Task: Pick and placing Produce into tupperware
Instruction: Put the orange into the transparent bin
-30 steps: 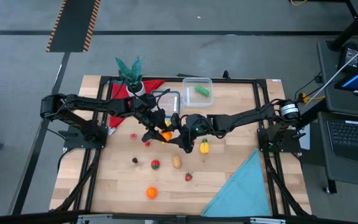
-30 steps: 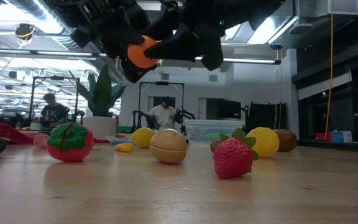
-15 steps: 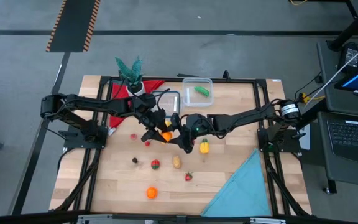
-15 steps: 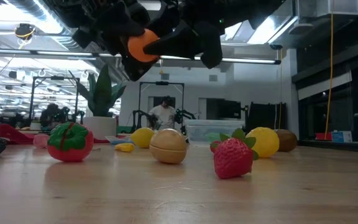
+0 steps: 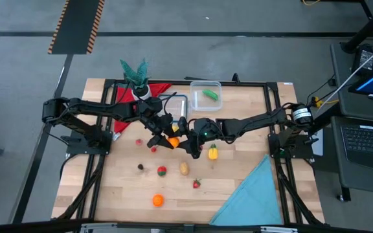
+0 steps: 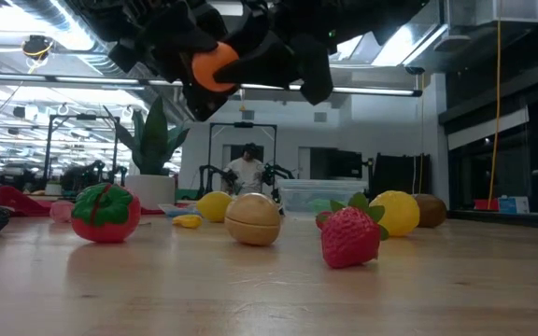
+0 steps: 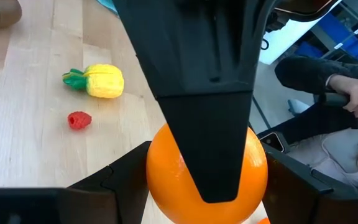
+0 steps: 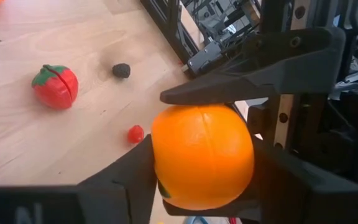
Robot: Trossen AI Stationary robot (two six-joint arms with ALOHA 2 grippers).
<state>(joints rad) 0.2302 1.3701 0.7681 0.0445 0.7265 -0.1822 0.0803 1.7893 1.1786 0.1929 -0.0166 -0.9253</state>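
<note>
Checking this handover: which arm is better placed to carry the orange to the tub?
Right, probably. Both the left gripper and the right gripper clasp the orange above the table, but the tub sits on the right arm's side.

no text, label, brand, number or sign can be read anywhere in these views except a letter N on a gripper.

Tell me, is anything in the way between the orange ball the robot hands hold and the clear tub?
Nothing visible blocks it. Both the left gripper and right gripper meet at the orange, lifted above the table. The tub sits open further back, only a green piece inside.
</note>
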